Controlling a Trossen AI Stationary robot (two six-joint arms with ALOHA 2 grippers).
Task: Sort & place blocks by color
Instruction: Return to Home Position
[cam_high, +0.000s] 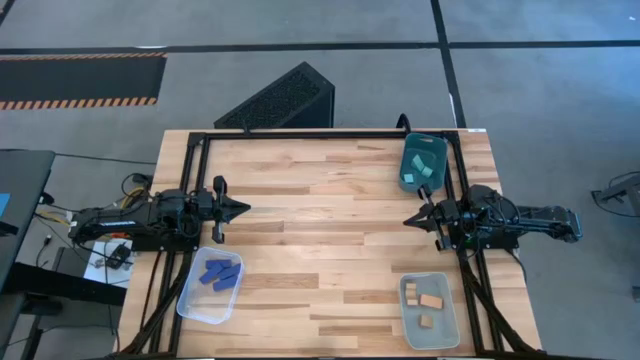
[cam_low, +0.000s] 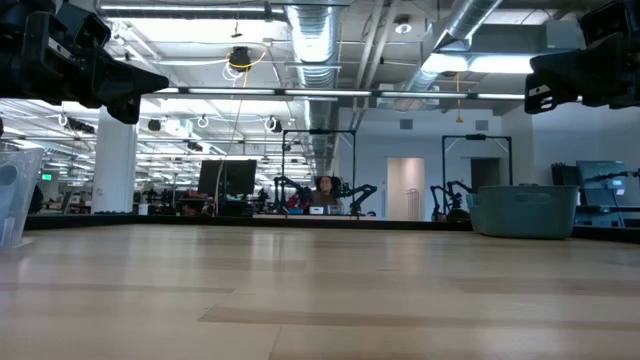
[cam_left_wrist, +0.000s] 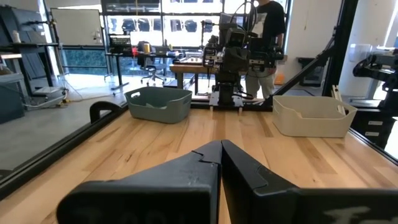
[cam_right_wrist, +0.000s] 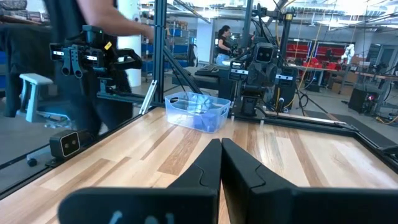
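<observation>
Your left gripper (cam_high: 246, 209) sits just inside the desk's (cam_high: 320, 230) left edge, about halfway along it, pointing toward the middle. The fingers are pressed together with nothing between them; the left wrist view shows the tips meeting (cam_left_wrist: 221, 147). Your right gripper (cam_high: 406, 217) mirrors it near the right edge, also pinched closed and empty, with its tips meeting in the right wrist view (cam_right_wrist: 221, 144). The two are well apart, and the bare desk middle lies between them.

The blue blocks (cam_high: 220, 275) lie in the clear bin (cam_high: 190, 300) at the left corner on the high view's lower side. This bin also shows ahead of the right wrist (cam_right_wrist: 199, 112). The teal cubes (cam_high: 418, 172) are in the teal bin (cam_high: 440, 150) at the right corner on the upper side. The tan blocks (cam_high: 430, 300) lie in the gray bin (cam_high: 408, 320) at the right corner on the lower side. No loose blocks are on the desk.

A person (cam_left_wrist: 267, 25) stands beyond the desk behind the right arm
</observation>
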